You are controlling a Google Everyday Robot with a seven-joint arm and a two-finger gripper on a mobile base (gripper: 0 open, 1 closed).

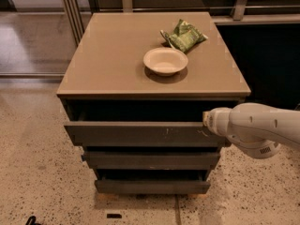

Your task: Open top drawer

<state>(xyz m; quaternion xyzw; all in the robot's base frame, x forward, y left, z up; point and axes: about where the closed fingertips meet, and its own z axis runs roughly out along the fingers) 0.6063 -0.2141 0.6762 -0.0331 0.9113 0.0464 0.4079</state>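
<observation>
Grey top drawer (140,134) stretching leftward from gripper (207,122) at its right end; grip state untellable; pull frontward.

Hand (205,121) sits at the right end of the top drawer (140,134) front, by its upper edge. How it meets the drawer cannot be told, as it blurs into the white arm (262,125).

Arm is cut off by the right edge.

Drawer interior is lost in shadow under the desk (108,60) top; contents cannot be told.

Print on the green bag (185,34) is too small to read. Label (265,150) on the arm's underside is illegible.

Dark object (31,220) at bottom left is cut by the lower edge and unidentifiable. Dark speck (113,215) on the floor is too small to name.
</observation>
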